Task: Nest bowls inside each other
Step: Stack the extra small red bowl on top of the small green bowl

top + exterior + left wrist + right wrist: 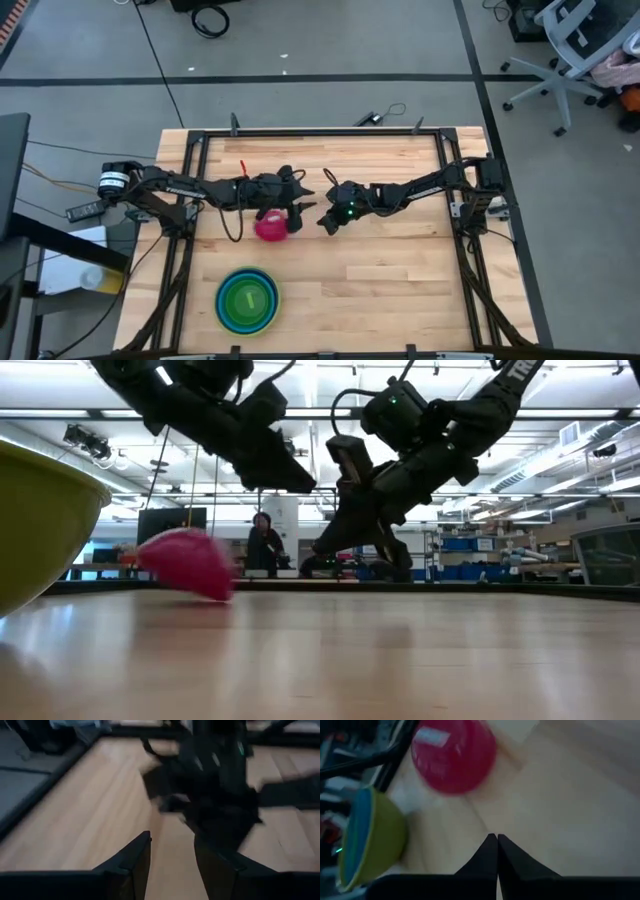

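The magenta-pink bowl (271, 227) is near the table's middle, tipped on its side, its base (452, 755) turned toward my right gripper. Whether it rests on the wood, I cannot tell. My left gripper (172, 862) hangs open just beyond the bowl's far side, with nothing between its fingers. To the bowl's right, my right gripper (496, 839) is shut and slants down, a short way from the bowl. The yellow-green bowl (247, 300) stands near the front edge, with a blue bowl and a green bowl (245, 298) nested in it.
Bare wood lies to the right of the nested bowls and across the table's right half (400, 290). A black frame (320, 133) runs along the table's far edge and sides. A person (263, 545) shows in the room beyond the table.
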Robot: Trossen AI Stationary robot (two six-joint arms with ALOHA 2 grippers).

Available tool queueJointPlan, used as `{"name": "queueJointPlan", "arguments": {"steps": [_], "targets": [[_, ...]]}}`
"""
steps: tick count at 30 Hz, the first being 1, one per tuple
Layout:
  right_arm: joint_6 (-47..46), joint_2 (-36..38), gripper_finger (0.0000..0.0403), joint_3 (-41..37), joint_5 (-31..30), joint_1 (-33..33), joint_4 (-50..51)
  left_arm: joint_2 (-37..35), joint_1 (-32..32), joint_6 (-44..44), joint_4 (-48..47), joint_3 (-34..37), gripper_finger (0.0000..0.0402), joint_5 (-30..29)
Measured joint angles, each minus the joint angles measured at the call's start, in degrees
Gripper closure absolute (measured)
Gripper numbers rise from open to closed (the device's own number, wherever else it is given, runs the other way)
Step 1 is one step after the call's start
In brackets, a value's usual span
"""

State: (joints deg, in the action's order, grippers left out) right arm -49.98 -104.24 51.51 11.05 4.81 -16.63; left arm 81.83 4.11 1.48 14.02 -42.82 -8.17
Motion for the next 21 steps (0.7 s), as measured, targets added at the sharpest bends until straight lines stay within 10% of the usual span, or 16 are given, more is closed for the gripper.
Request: {"name": "queueJointPlan", "arguments": {"steps": [9, 21], "targets": [[-2.8, 0.2, 0.0391, 0.0, -3.7, -0.3, 1.0, -2.4, -2.3, 10.9, -10.8, 0.0, 0.0246, 0.2], [-7.2, 0.2, 0.0325, -0.1, -6.0, -1.9, 1.9, -14.2, 2.4, 26.8, -61.0, 0.1, 0.0246, -5.1]]}}
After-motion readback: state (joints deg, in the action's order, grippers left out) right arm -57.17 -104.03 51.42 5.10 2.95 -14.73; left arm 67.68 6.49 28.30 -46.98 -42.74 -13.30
